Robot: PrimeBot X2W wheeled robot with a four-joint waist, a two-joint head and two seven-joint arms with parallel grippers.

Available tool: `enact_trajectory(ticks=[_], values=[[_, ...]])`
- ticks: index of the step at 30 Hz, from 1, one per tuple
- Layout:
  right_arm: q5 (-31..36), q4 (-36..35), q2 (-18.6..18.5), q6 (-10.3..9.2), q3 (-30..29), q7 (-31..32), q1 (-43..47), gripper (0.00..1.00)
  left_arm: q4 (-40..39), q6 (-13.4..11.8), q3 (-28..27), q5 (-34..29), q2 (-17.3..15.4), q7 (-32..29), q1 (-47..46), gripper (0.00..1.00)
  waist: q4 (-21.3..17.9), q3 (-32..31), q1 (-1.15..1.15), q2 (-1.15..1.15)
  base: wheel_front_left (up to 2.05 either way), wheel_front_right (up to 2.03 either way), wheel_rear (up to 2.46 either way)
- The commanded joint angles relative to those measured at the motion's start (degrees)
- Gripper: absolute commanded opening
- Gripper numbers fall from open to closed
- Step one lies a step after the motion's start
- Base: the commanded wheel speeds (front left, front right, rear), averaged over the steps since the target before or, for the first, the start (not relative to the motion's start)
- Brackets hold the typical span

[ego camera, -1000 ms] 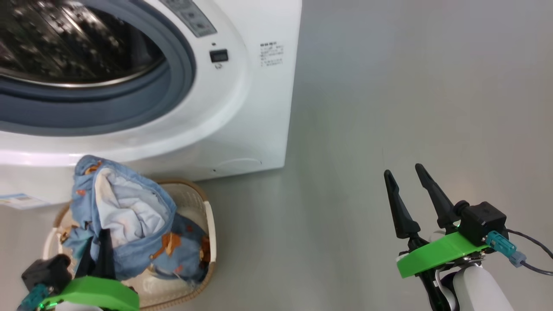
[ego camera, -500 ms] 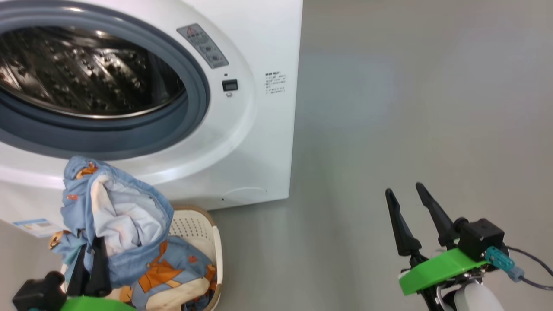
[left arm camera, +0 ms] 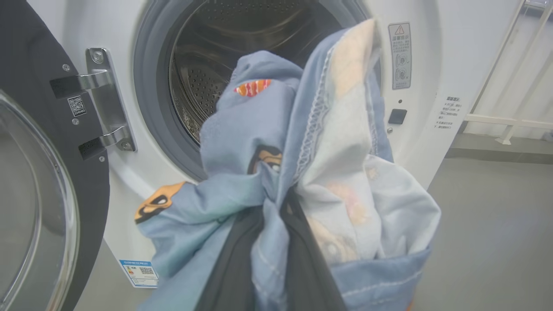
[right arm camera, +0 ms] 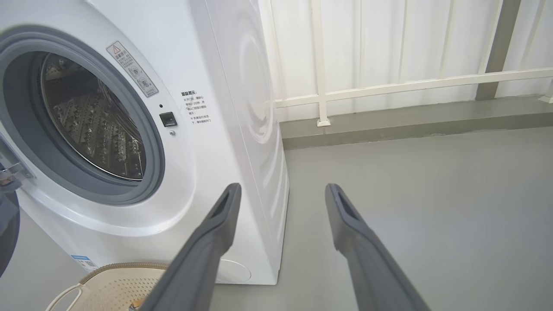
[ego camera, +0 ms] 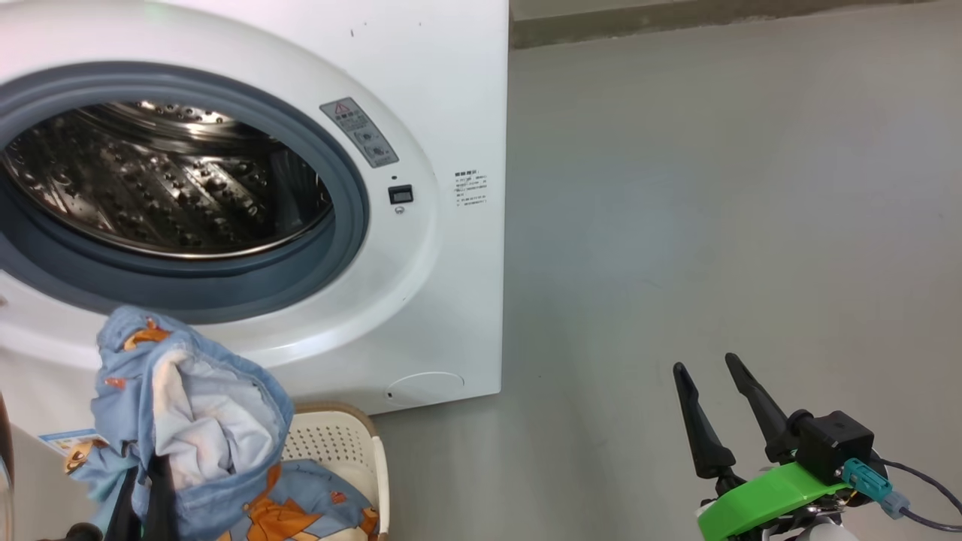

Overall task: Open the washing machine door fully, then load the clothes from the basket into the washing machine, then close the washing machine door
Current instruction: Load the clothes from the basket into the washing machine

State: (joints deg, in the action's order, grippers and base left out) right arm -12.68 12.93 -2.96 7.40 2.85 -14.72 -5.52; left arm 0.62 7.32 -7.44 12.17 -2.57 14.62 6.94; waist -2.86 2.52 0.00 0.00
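The washing machine door (left arm camera: 43,172) stands swung wide at the far left, hanging on its metal hinge (left arm camera: 101,99) and clear of the opening. Beside it the washing machine (ego camera: 421,300) sits on the grey floor (ego camera: 676,225), its steel drum (ego camera: 150,195) bare inside the blue-grey ring. The left gripper (left arm camera: 278,211) is clenched on the clothes (ego camera: 188,413): its two dark fingers (left arm camera: 311,268) pinch a fold of light blue fabric with orange and cream patches. The lifted part hangs in front of the lower rim of the opening, outside the drum. The rest of the clothes lie in the basket (ego camera: 342,443). The basket stands on the floor just in front of the machine, below the opening and near the round white flap (ego camera: 425,388). Well apart to the right, over bare floor beyond the machine's right front corner, the right gripper (ego camera: 706,364) hovers with its fingers spread and nothing between them.
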Motion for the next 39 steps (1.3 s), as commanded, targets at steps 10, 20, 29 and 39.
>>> enact_trajectory(ticks=[10,20,29,39], values=[[0.64,-1.7,0.08,0.09,0.9,-0.28,-0.02,1.0,-2.92,-0.73,-0.98,0.52,-0.32,0.38,-0.49,0.0,0.17,0.23,0.0,0.0,0.0,0.0,0.0],[0.16,-2.34,0.08,0.09,1.11,-0.28,-0.93,1.0,-2.02,-0.78,-0.77,1.55,-0.32,0.38,-3.97,0.0,-1.02,4.33,0.0,0.0,0.0,0.0,0.0],[0.24,-3.24,0.08,0.09,1.0,-0.28,-2.74,1.0,-0.39,-0.4,-1.62,1.07,-0.32,0.38,-11.52,0.0,-1.86,11.21,0.0,0.0,0.0,0.0,0.0],[0.44,-4.45,0.08,0.09,1.91,-0.28,-6.72,1.0,3.94,0.11,-2.76,-0.6,-1.77,0.38,-24.83,0.0,-2.74,21.12,0.0,0.0,0.0,0.0,0.0]])
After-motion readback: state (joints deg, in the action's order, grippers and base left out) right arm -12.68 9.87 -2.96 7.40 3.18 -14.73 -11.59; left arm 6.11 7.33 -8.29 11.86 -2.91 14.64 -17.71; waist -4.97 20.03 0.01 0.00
